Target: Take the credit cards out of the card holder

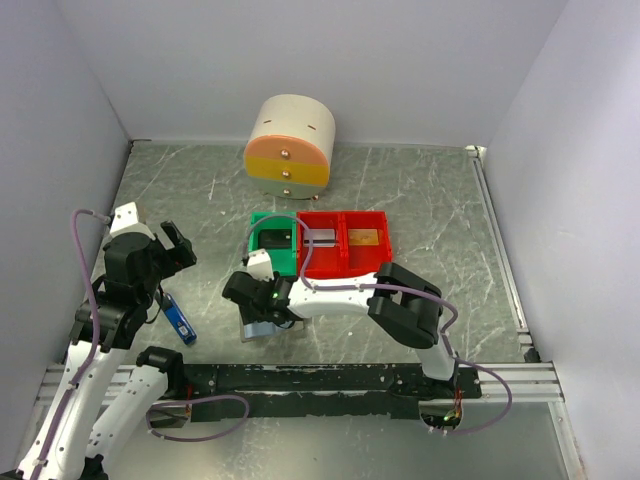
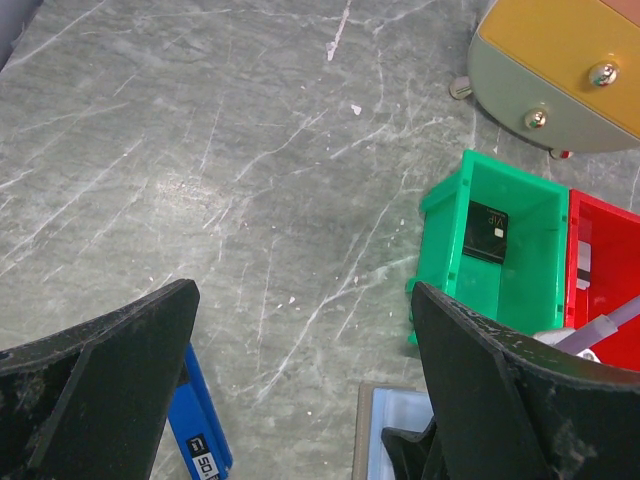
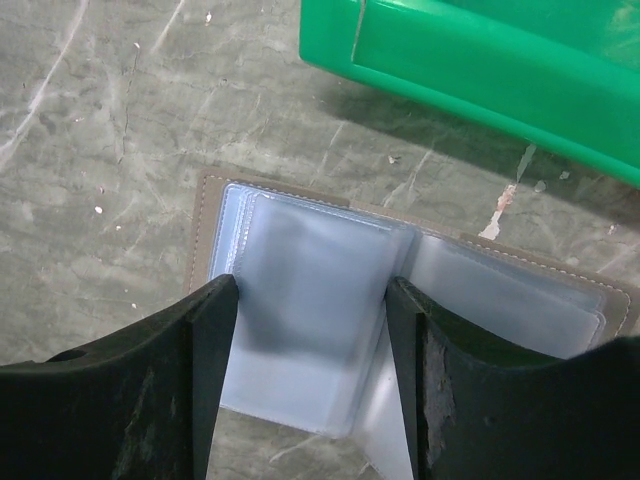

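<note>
Your top view looks down from behind over the whole table [image 1: 430,230]. Your left wrist view slants down from farther off; your right sits close over the card holder [image 3: 320,290]. All share the green bin [image 1: 275,220].

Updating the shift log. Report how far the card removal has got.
Done: a black card lies in the green bin, a silver card and a gold card in the red bin. In hand: the right pincer, jaws apart, hangs over the open card holder; the left pincer is open and empty. Left: the holder's pale pockets hide whether any card remains.
</note>
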Tool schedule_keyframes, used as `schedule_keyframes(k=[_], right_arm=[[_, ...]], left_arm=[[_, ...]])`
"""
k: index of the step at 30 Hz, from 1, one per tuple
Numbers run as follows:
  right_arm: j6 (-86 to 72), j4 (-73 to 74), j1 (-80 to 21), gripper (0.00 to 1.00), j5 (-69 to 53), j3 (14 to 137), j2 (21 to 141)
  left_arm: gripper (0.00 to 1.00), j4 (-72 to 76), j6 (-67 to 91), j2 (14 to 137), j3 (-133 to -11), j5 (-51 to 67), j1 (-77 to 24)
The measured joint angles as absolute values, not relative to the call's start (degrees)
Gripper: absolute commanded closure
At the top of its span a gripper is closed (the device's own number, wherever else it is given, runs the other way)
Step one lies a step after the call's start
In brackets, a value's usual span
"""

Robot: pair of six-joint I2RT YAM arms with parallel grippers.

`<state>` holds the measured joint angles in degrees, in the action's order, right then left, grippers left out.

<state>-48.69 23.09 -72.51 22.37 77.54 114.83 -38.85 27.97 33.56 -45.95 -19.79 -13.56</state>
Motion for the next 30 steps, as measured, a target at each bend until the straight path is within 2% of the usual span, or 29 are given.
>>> schedule_keyframes(k=[6,16,22,30], right_arm=[[-49.5,24.1,-72.6,0.35,23.2,78.1,115.0],[-50.4,26.3,-72.9,0.38,24.8,80.0,116.3],[-50.8,26.9,-73.3,0.56,26.8,80.8,116.9],[-50.7,24.7,-72.9,0.73,28.0,78.6,115.7]], left_arm=[[0.0,-38.9,27.8,33.6,-46.0,-19.7,-13.6],[0.0,-38.9,27.8,33.6,-46.0,-19.7,-13.5],[0.0,-38.9,27.8,33.8,-46.0,-19.4,-13.2],[0.0,-38.9,27.8,33.8,-46.0,-19.3,-13.1]])
